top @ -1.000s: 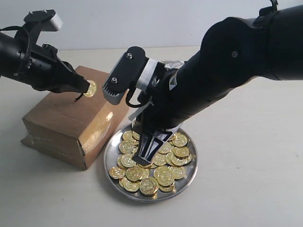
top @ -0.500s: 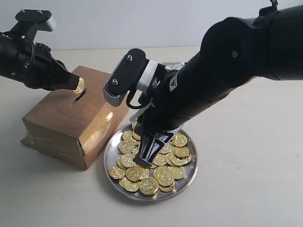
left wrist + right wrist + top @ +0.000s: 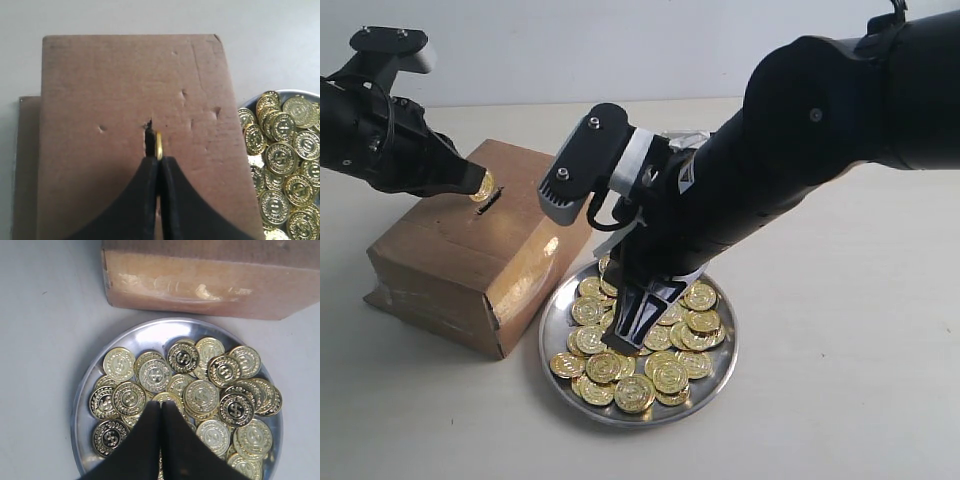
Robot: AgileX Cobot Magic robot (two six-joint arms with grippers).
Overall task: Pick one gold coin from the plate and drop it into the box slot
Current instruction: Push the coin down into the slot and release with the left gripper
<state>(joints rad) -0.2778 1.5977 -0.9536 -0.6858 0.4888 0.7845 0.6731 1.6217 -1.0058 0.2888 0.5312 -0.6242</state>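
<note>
My left gripper (image 3: 475,186) is shut on a gold coin (image 3: 482,186), held on edge just above the brown cardboard box (image 3: 440,250). In the left wrist view the coin (image 3: 159,146) stands right beside the dark slot (image 3: 149,138), parallel to it, and pokes out past the gripper (image 3: 160,160). My right gripper (image 3: 620,340) is shut, its tips in the air above the gold coins (image 3: 665,375) heaped on the silver plate (image 3: 552,312). In the right wrist view this gripper (image 3: 161,404) shows no coin between its tips, which hover above the coin pile (image 3: 200,395).
The plate (image 3: 145,337) sits against the box's taped side (image 3: 200,285) on a pale tabletop (image 3: 840,380). My bulky right arm (image 3: 790,150) reaches over the plate from the right. A pale wall runs along the back.
My left gripper has carried its coin leftward and down, from over the box's right part to just beside the slot. The right gripper has closed the last bit over the coins, staying in place.
</note>
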